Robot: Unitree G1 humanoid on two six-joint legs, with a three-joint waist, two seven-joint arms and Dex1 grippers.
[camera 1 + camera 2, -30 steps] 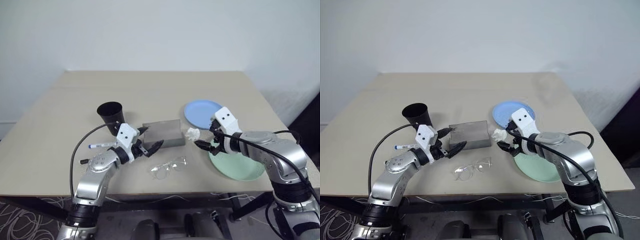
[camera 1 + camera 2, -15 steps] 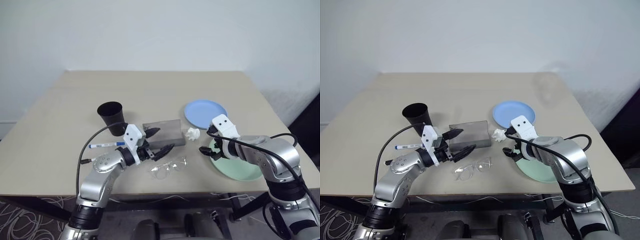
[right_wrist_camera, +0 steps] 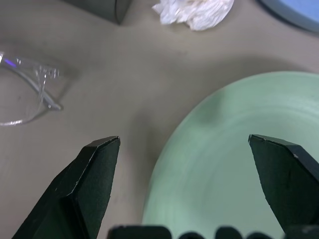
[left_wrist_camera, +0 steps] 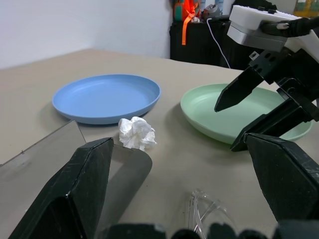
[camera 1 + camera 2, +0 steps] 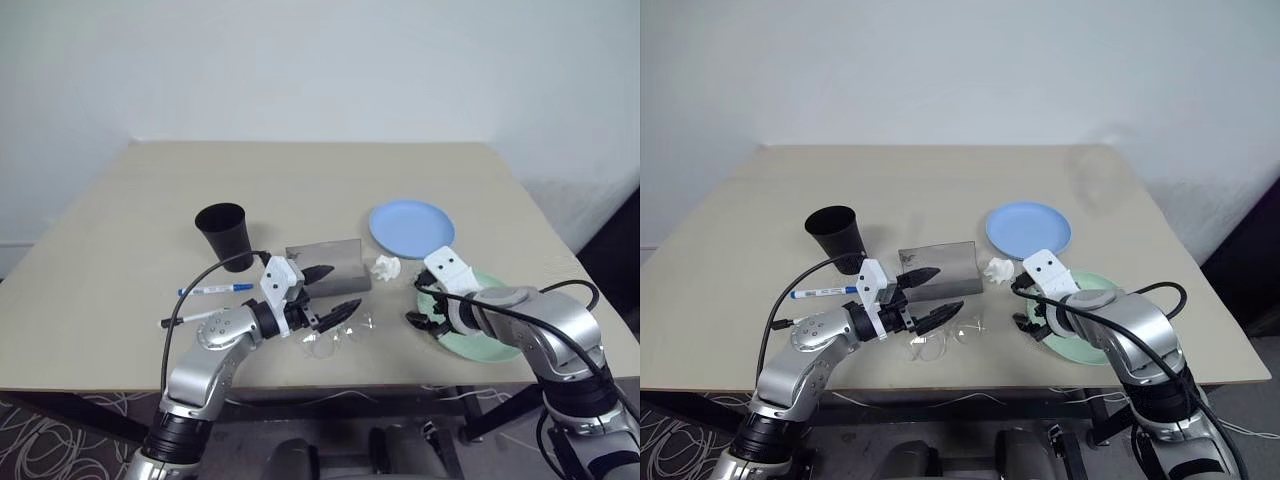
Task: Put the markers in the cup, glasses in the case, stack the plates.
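Note:
The clear glasses (image 5: 338, 338) lie near the table's front edge, in front of the grey case (image 5: 330, 260). My left gripper (image 5: 345, 286) hangs open just above them, pointing right. My right gripper (image 5: 417, 303) is open and tilted down over the left rim of the mint green plate (image 3: 234, 149). The light blue plate (image 5: 411, 222) lies behind it. The black cup (image 5: 224, 232) stands upright at the left. Two markers lie in front of the cup: one blue-capped (image 5: 215, 290) and one dark-capped (image 5: 190, 318).
A crumpled white paper wad (image 5: 386, 267) lies between the case and the plates. The table's front edge runs close behind both arms. A black cable loops from my left arm over the markers.
My left gripper has swung right, from beside the case's left end to above the glasses. My right gripper has dropped and drawn back from the wad to the green plate's rim.

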